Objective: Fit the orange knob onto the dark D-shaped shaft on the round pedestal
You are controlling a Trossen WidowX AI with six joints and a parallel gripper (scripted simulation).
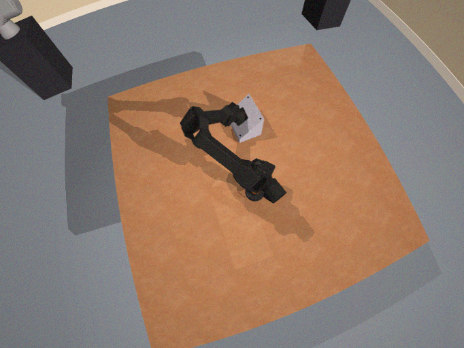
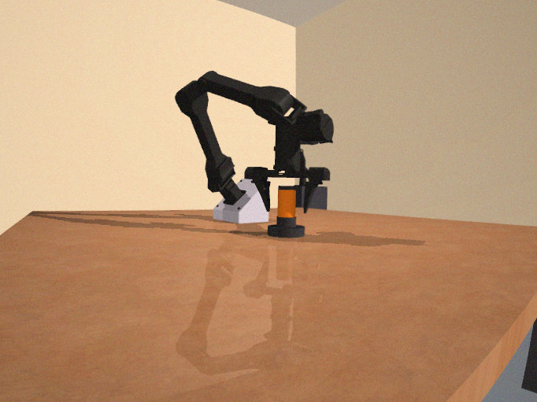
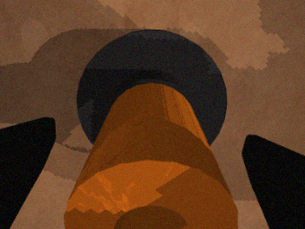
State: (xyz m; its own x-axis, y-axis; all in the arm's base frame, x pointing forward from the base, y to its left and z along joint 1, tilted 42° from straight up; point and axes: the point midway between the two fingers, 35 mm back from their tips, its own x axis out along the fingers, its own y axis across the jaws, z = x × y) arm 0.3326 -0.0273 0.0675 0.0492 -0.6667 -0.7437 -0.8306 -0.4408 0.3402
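The orange knob stands upright on the dark round pedestal. Its lower end meets the pedestal's raised collar, and no shaft shows between them in the exterior view. The shaft and the flat sides are hidden. My gripper is open around the knob. One finger is on each side, with a gap to the knob on both sides. The fingertips are level with the knob's lower part, above the pedestal's wide base. In the top view the arm hides nearly all of the knob.
The arm's pale wedge-shaped base stands on the orange-brown table, behind and left of the pedestal in the exterior view. Dark pillars stand beyond the table's edges.
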